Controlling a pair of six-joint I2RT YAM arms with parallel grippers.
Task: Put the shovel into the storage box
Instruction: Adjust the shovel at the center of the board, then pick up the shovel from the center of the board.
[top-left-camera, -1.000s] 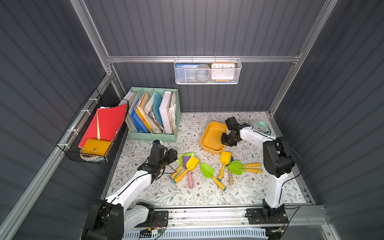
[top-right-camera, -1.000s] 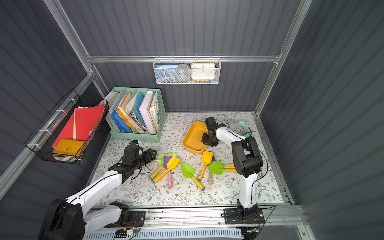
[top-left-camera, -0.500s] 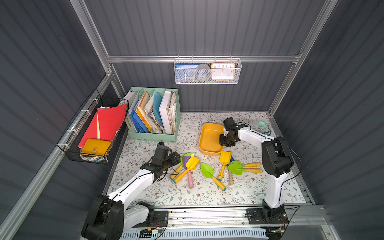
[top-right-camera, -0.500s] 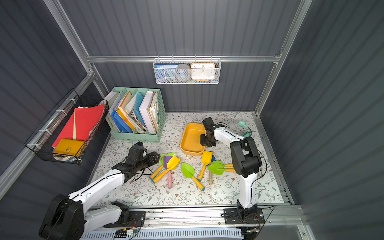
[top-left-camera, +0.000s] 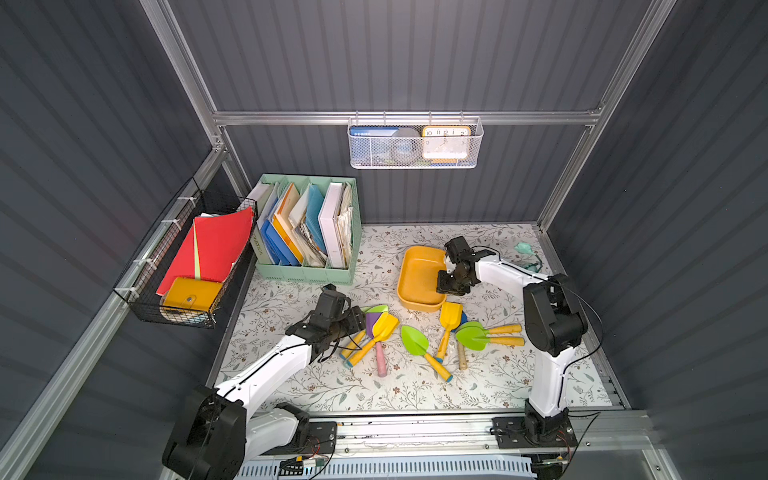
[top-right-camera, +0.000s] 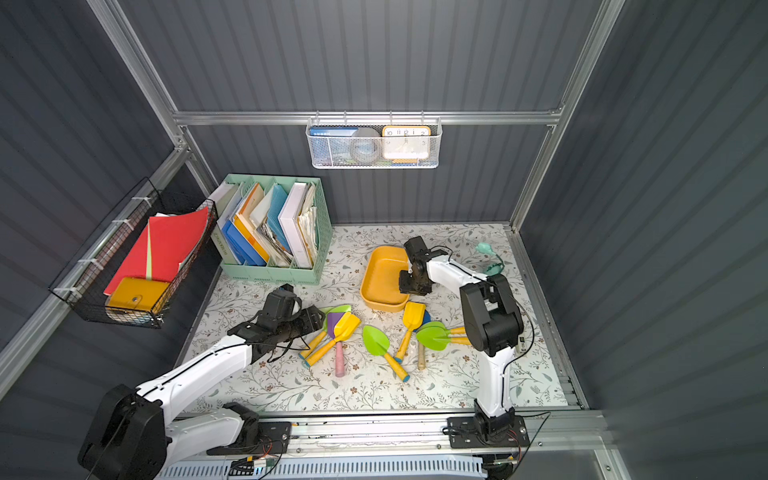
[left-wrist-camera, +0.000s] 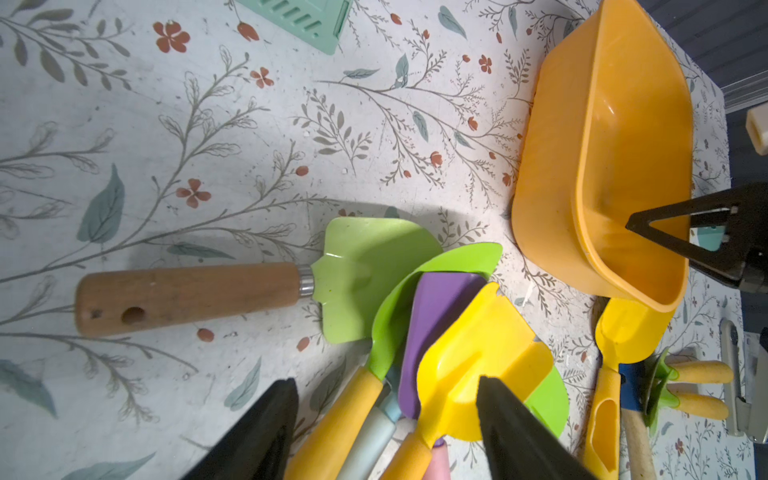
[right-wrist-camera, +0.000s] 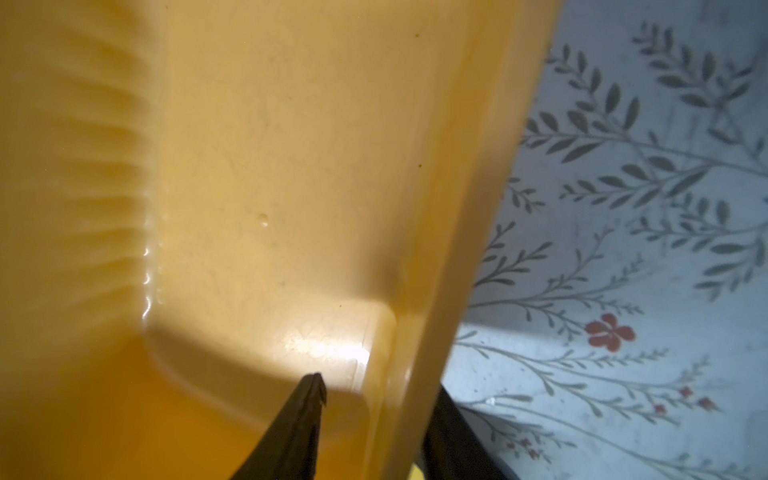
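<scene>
The storage box (top-left-camera: 417, 272) (top-right-camera: 381, 274), a shallow yellow-orange tub, lies flat and empty on the floral mat. My right gripper (top-left-camera: 446, 286) (right-wrist-camera: 380, 388) is open astride its near right wall (right-wrist-camera: 457, 208), one finger inside and one outside. Several toy shovels lie in front of the box. My left gripper (top-left-camera: 356, 327) (left-wrist-camera: 386, 415) is open over a crossed pile: a yellow shovel (left-wrist-camera: 478, 361) (top-left-camera: 384, 326), a purple one (left-wrist-camera: 436, 311) and a green one (left-wrist-camera: 449, 266). Its fingers (left-wrist-camera: 274, 428) flank their handles. A green shovel with a wooden handle (left-wrist-camera: 187, 295) lies beside them.
More shovels lie to the right: a green leaf-shaped one (top-left-camera: 414, 340), a yellow one (top-left-camera: 450, 316) and two green ones (top-left-camera: 473, 336). A mint-green file organizer (top-left-camera: 307, 232) stands at the back left, a black wire basket (top-left-camera: 187, 266) hangs on the left wall and a white mesh basket (top-left-camera: 415, 145) on the back wall.
The right gripper has opened on the box wall, and the box, tilted before, now lies flat and a little further left. The left gripper has moved right onto the shovel pile.
</scene>
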